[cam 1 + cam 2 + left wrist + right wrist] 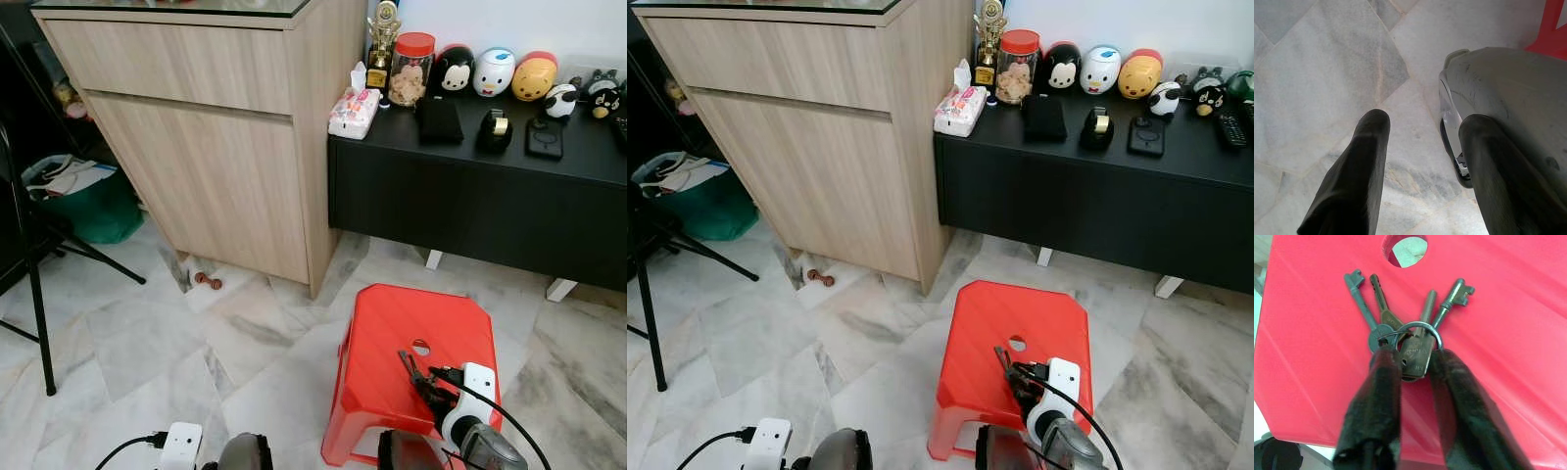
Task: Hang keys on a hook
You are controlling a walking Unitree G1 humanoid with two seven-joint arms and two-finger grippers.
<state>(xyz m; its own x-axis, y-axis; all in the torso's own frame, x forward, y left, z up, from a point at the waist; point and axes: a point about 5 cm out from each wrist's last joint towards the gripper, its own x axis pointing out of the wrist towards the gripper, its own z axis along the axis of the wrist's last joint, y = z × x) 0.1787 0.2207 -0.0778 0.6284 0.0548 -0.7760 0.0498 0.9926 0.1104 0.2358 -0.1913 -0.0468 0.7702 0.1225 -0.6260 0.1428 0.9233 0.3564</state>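
Left eye view: I see the right end effector [421,384] over the red stool [392,333], keys [411,370] at its tips. On the black bench [568,162] stands a red-lidded jar [409,70] holding pale contents.

Left wrist view: my left end effector [1420,147] hangs above the marble floor [1312,73], fingers spread, holding nothing.

Right wrist view: fingers [1383,382] straddle the key ring [1415,335]; keys lie on the stool; I cannot tell whether they are gripped.

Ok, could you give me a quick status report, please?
Right gripper straddling the key ring, keys resting on red stool. Left gripper open, idle over the floor. No hook visible.
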